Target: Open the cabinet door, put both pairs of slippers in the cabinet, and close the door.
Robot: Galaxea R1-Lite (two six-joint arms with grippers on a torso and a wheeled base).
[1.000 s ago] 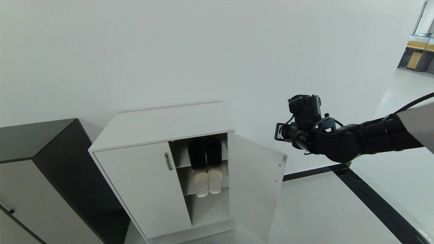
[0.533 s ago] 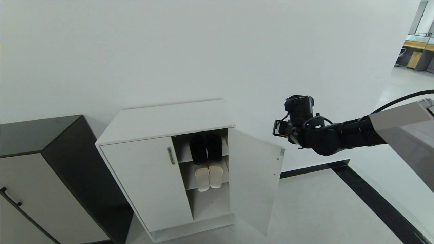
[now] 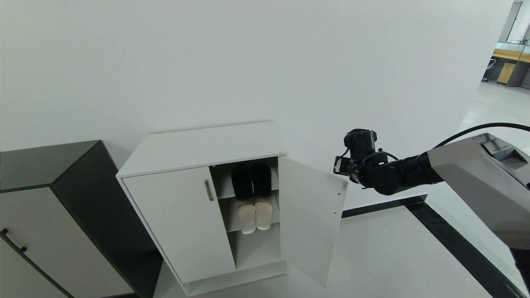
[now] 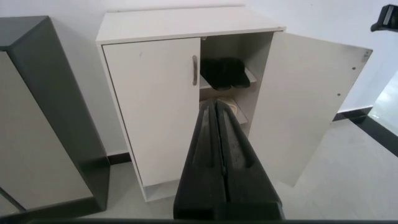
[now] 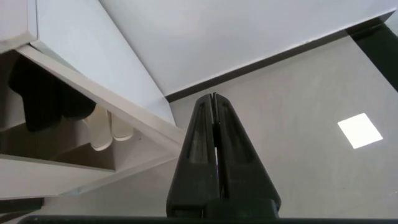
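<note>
The white cabinet (image 3: 198, 147) stands against the wall with its left door (image 3: 182, 223) closed and its right door (image 3: 310, 219) swung open. Black slippers (image 3: 251, 180) lie on the top shelf and white slippers (image 3: 255, 216) on the shelf below. My right arm (image 3: 385, 176) hangs just to the right of the open door's upper outer corner. My right gripper (image 5: 214, 98) is shut and empty, over the door's top edge (image 5: 118, 109). My left gripper (image 4: 213, 104) is shut and empty, raised in front of the cabinet (image 4: 186, 22).
A dark grey cabinet (image 3: 49, 198) stands close on the white cabinet's left. A black floor stripe (image 3: 451, 244) runs along the wall base and out to the right. Bare floor (image 3: 393, 256) lies right of the open door. Desks (image 3: 509, 62) show far right.
The head camera shifted a little early on. Since then my right arm has dropped lower and come slightly nearer the open door's upper outer corner. The door and slippers have not moved.
</note>
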